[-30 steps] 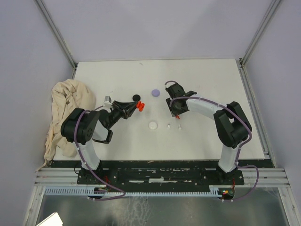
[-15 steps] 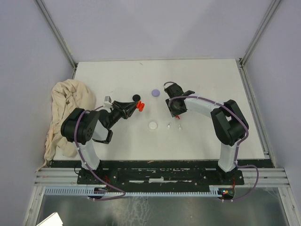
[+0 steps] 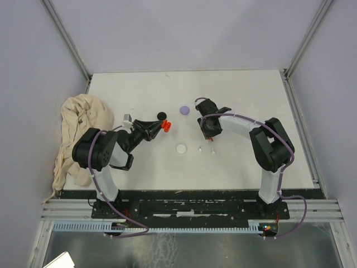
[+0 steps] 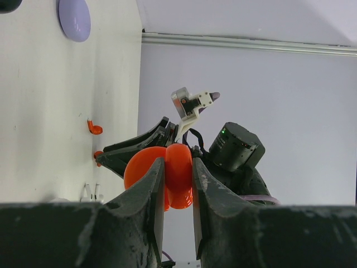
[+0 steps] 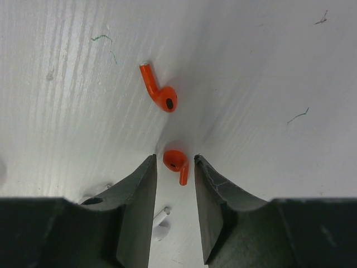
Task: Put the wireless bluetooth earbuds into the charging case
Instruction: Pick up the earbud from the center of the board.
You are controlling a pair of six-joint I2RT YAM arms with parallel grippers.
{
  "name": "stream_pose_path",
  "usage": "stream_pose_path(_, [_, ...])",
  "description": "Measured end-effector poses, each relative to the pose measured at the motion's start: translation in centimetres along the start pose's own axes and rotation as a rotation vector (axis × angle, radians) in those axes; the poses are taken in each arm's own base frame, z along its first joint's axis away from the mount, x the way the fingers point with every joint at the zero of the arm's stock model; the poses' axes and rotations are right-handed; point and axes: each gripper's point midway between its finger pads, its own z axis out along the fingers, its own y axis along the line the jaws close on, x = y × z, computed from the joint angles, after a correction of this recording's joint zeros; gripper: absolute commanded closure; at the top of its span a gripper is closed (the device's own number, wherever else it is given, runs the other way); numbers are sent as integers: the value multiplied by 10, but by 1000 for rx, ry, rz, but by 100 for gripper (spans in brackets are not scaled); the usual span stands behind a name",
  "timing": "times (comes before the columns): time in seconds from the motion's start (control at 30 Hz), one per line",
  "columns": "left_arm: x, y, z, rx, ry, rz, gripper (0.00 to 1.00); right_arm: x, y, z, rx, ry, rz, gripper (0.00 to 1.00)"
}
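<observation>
The right gripper is down at the table, its jaws narrowly apart either side of one red earbud and not visibly touching it. A second red earbud lies just beyond. Both sit right of the open red charging case, which the left gripper clamps above the table. The step looks like picking up the first earbud. Next calls for a gentle pinch, then a carry to the case. Its inside is hidden.

Glossy red plastic case, earbuds; matt white table; crumpled beige cloth.
</observation>
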Motion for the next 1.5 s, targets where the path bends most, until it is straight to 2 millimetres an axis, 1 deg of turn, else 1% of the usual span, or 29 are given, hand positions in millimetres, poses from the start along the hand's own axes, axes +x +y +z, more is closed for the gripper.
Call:
stream_pose_path(0.3, [-1, 0, 0, 0, -1, 0, 97, 2, 0, 0, -4, 8, 0, 62])
stream_pose_path(0.6, [-1, 0, -1, -1, 4, -1, 97, 5, 1, 5, -16, 25, 3, 65])
stream_pose_path(0.7, [0, 0, -1, -1, 9, 0, 97, 5, 2, 5, -18, 25, 3, 68])
stream_pose_path(0.87, [0, 0, -1, -1, 9, 0, 97, 5, 2, 5, -20, 25, 1, 78])
stream_pose_path(1.13, [0, 0, -1, -1, 9, 0, 97, 4, 1, 5, -16, 23, -4, 82])
stream_pose_path(1.23, [0, 0, -1, -1, 10, 0, 97, 2, 0, 4, -16, 9, -10, 85])
stream_pose_path(1.33, [0, 1, -1, -2, 10, -1, 97, -1, -1, -4, -21, -32, -13, 86])
stream_pose_path(1.4, [1, 1, -2, -3, 10, -1, 97, -5, -2, -16, -31, -77, -13, 88])
stream_pose_path(1.5, [1, 1, -2, -3, 14, -1, 97, -21, 1, -38, -69, -192, -7, 90])
